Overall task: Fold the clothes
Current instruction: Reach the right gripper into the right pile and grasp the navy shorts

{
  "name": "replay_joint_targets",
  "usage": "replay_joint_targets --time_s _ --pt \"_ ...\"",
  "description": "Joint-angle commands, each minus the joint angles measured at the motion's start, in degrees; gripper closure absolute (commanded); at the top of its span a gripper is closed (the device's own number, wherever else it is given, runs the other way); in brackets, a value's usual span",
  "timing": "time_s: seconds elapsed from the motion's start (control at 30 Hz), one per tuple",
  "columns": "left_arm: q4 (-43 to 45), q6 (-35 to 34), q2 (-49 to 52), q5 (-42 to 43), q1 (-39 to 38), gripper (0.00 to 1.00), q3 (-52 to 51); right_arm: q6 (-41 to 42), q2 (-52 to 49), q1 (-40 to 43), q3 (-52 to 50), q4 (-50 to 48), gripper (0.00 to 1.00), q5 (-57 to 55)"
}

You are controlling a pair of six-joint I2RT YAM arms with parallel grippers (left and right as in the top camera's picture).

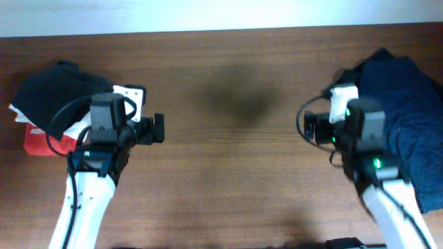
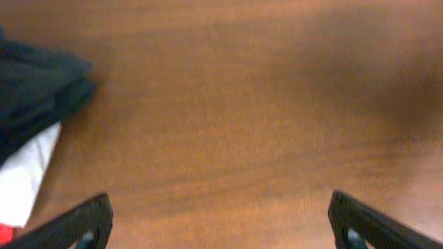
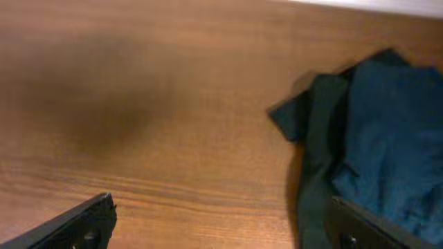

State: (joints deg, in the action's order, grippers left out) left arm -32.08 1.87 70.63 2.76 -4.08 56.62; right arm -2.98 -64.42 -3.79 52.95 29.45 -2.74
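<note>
A navy blue garment (image 1: 408,117) lies in a heap at the right end of the table; it also shows in the right wrist view (image 3: 381,131). A black garment (image 1: 52,97) lies bunched at the left end, seen at the left edge of the left wrist view (image 2: 31,90). My left gripper (image 1: 158,129) is open and empty over bare wood, to the right of the black garment; its fingers (image 2: 220,220) spread wide. My right gripper (image 1: 309,128) is open and empty, just left of the navy garment, one finger over its edge (image 3: 221,221).
A red and white flat item (image 1: 41,142) lies under the black garment; its white part shows in the left wrist view (image 2: 28,180). The brown wooden table (image 1: 228,166) meets a pale wall along the far edge.
</note>
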Motion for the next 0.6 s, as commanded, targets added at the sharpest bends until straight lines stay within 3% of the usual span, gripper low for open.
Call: replay_joint_targets --time_s 0.0,0.17,0.23,0.5,0.57 --pt "-1.42 -0.44 1.11 1.16 -0.17 0.01 3.61 -3.37 -7.15 -0.04 6.82 1.62 0.01 0.48" --pt "-1.07 -0.42 0.48 1.33 -0.17 0.01 3.61 -2.08 -15.34 6.58 7.50 -4.04 0.01 -9.70" --pt "-0.96 -0.42 0.50 1.33 -0.15 0.01 3.61 -1.88 -19.71 10.32 7.50 -5.73 0.11 -10.05" --pt "-0.50 -0.42 0.50 1.36 -0.17 0.01 3.61 1.86 -37.24 19.23 7.50 -16.44 0.20 -10.21" --pt "-0.50 -0.44 0.50 1.36 -0.17 0.01 3.61 3.39 -39.26 20.00 7.50 -18.91 0.30 -10.16"
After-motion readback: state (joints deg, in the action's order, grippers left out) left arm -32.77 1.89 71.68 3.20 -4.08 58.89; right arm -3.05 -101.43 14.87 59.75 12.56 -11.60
